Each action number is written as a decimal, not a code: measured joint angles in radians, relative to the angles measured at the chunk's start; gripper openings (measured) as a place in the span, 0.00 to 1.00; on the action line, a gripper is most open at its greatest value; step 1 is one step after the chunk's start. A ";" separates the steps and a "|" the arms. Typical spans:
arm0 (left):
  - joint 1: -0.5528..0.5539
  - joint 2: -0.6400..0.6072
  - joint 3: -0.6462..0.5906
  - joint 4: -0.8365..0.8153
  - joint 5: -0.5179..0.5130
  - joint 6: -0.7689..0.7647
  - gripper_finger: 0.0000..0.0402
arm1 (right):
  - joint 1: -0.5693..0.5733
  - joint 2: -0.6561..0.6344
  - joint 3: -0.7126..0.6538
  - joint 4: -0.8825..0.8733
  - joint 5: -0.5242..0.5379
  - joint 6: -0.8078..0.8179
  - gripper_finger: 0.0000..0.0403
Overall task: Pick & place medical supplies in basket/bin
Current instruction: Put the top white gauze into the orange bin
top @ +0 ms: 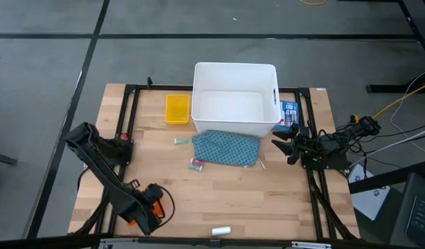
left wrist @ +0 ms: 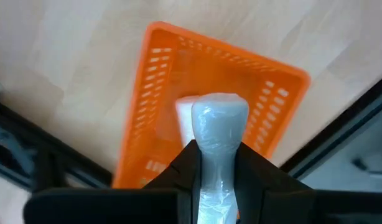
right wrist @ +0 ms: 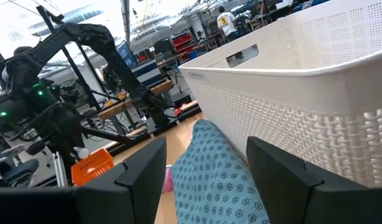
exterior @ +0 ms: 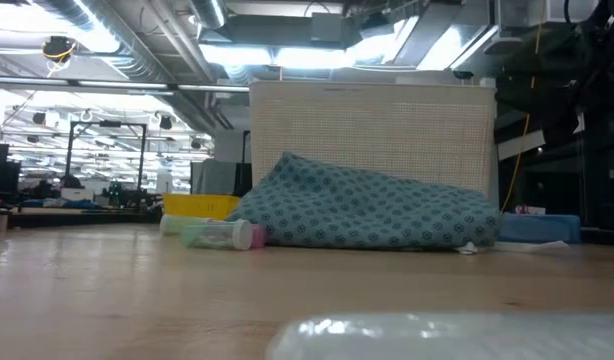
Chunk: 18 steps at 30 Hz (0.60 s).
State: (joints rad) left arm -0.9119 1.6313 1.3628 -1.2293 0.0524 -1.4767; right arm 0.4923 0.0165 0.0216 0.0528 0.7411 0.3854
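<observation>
While the left hand (left wrist: 217,171) grips a small white cylindrical roll (left wrist: 218,134) above the shallow orange plastic tray (left wrist: 160,93) at the bench's near-left corner, the right hand (top: 285,140) waits open beside the deep white plastic bin (top: 234,71).

Blue box (top: 289,113): printed face at right of centre in the high view, just right of the bin (top: 234,98); print too small to read.
Bin: woven-patterned white walls, no lettering.
Pouch (exterior: 367,212): repeating flower pattern only, no words.
Orange tray (left wrist: 203,106): no label.
Room behind: no sign legible.
</observation>
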 joint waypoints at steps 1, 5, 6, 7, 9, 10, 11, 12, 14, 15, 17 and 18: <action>0.000 -0.001 0.000 -0.007 -0.002 0.017 0.15 | 0.000 0.000 0.000 0.000 0.000 0.000 0.56; -0.001 0.000 -0.045 0.052 -0.001 0.040 0.15 | 0.000 0.000 0.000 0.000 0.000 0.000 0.56; -0.001 0.000 -0.060 0.079 -0.001 0.039 0.15 | 0.000 0.000 0.000 0.000 0.000 0.000 0.56; 0.000 0.000 -0.078 0.116 -0.001 0.036 0.15 | 0.000 0.000 0.000 0.000 0.000 0.000 0.56; 0.000 0.000 -0.111 0.166 0.001 0.019 0.15 | 0.000 0.000 0.000 0.000 0.003 0.000 0.56; 0.000 0.000 -0.126 0.187 0.000 0.013 0.15 | 0.000 0.000 0.000 0.000 0.003 -0.001 0.56; 0.000 0.000 -0.140 0.208 0.000 0.003 0.15 | 0.000 0.000 0.000 0.000 0.003 -0.001 0.56; 0.000 0.000 -0.153 0.225 0.000 -0.007 0.15 | 0.000 0.000 0.000 0.000 0.003 -0.001 0.56; 0.000 0.001 -0.169 0.235 -0.002 -0.022 0.15 | 0.000 0.000 0.000 0.000 0.003 -0.001 0.56; 0.000 0.001 -0.175 0.236 -0.005 -0.027 0.16 | 0.000 0.000 0.000 0.000 0.003 -0.001 0.56; 0.000 0.001 -0.179 0.233 -0.009 -0.026 0.19 | 0.000 0.000 0.000 0.000 0.003 -0.001 0.56; 0.001 0.001 -0.179 0.233 -0.013 -0.022 0.20 | 0.000 0.000 0.000 0.000 0.003 -0.001 0.56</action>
State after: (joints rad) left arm -0.9112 1.6321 1.1839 -0.9966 0.0394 -1.4992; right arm 0.4923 0.0166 0.0216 0.0529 0.7441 0.3847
